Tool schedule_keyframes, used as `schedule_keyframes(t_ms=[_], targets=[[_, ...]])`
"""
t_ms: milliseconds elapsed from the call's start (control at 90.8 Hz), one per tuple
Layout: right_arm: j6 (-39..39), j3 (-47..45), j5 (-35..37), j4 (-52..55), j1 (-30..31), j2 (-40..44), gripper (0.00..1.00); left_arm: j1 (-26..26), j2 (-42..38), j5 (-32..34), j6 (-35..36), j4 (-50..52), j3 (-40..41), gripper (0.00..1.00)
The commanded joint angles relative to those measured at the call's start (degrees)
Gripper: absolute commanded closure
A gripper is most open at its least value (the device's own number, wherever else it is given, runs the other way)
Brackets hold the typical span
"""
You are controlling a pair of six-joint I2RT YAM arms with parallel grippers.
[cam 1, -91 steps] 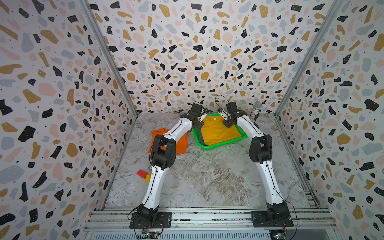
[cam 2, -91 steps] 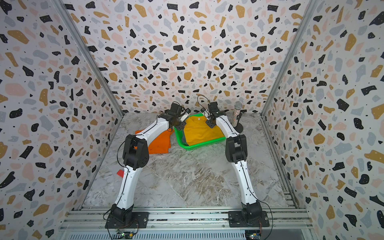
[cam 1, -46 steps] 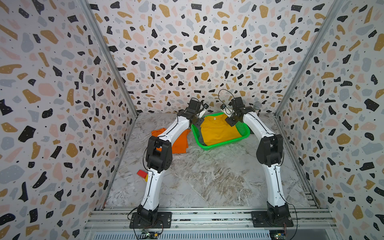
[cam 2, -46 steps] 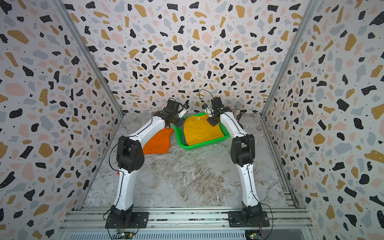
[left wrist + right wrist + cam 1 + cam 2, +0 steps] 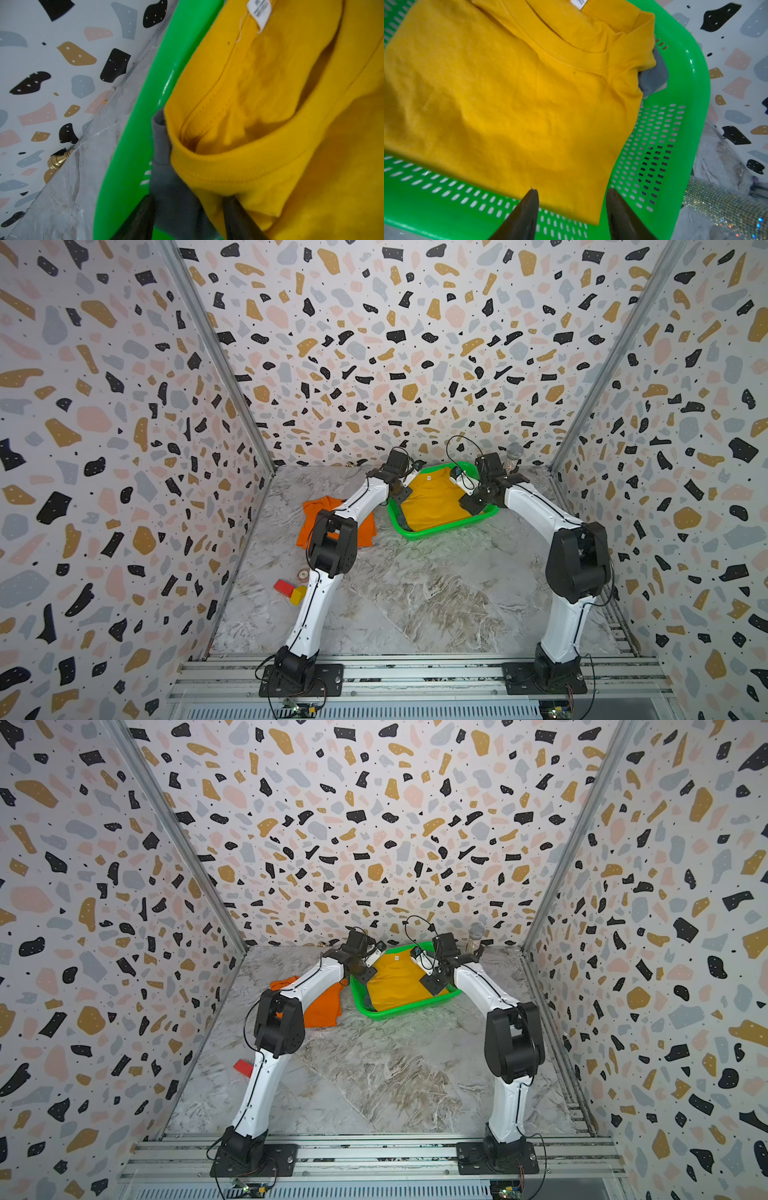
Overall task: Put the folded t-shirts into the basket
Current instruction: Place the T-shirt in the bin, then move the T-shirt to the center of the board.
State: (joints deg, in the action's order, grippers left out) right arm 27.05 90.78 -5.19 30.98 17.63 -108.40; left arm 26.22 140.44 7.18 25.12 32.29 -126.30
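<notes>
The green basket [image 5: 440,533] [image 5: 399,1011] stands at the back of the table. In it a mustard yellow folded t-shirt [image 5: 432,502] [image 5: 508,93] lies on a grey-blue one [image 5: 166,187] [image 5: 654,76], which peeks out at one corner. An orange t-shirt [image 5: 316,510] [image 5: 324,1006] lies on the table left of the basket, partly hidden by my left arm. My left gripper [image 5: 401,493] [image 5: 189,199] hangs open over the basket's left edge, jaws straddling the shirts' edges. At the basket's right side my right gripper [image 5: 471,502] [image 5: 572,191] is open just above the yellow shirt's corner.
A glittery microphone [image 5: 513,456] [image 5: 716,205] stands right of the basket near the back right corner. Red and yellow blocks [image 5: 291,591] and a small round thing [image 5: 303,574] lie by the left wall. A brass knob [image 5: 56,161] sits at the back wall.
Both grippers have risen a little off the yellow shirt, and the right elbow has swung outward. The right jaws have spread wider. The shirt stays in the basket.
</notes>
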Motion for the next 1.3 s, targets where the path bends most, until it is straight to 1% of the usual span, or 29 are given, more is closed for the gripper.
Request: schedule_keyframes(t_ms=[0,154,264,407,518,639,727,815,947,1145,1288], targets=[[-1.0,-2.9,-1.9,-2.9,-0.2,7.6,0.42,0.6,-1.7,3.9,2.3,1.0,-1.9,0.42],[-0.9,-7.9,-2.4,-1.3,-0.2,13.9,0.42,0.6,-7.7,2.5,0.9,2.1,0.2,0.4],[-0.9,-11.4,-2.3,1.0,-0.2,18.6,0.42,0.7,-13.5,1.1,0.0,3.5,4.1,0.38],[-0.9,-16.0,-1.5,3.9,-0.2,24.9,0.4,0.5,-23.0,1.0,0.8,3.7,14.6,0.34],[0.0,-20.5,-1.3,5.5,-0.2,30.2,0.36,-0.5,-30.9,0.9,2.3,3.4,24.8,0.32],[0.5,-25.6,-1.8,6.7,-0.2,34.1,0.31,-3.9,-38.8,-0.5,4.2,3.1,35.7,0.3],[1.2,-28.5,-3.0,6.1,-0.3,35.4,0.29,-7.6,-41.9,-2.0,5.4,3.2,41.9,0.29],[1.1,-29.0,-2.8,5.9,-0.4,35.0,0.29,-11.4,-41.4,-4.4,6.1,4.6,44.9,0.28],[1.3,-29.4,-3.5,5.7,-0.4,33.8,0.29,-14.9,-36.5,-6.5,6.9,9.0,45.1,0.29],[1.1,-31.0,-3.9,4.7,-0.5,32.4,0.29,-16.6,-29.5,-5.2,6.6,8.0,42.8,0.32],[1.3,-31.3,-3.5,4.6,-0.6,31.5,0.29,-17.4,-24.9,-5.9,5.9,10.3,39.6,0.36]])
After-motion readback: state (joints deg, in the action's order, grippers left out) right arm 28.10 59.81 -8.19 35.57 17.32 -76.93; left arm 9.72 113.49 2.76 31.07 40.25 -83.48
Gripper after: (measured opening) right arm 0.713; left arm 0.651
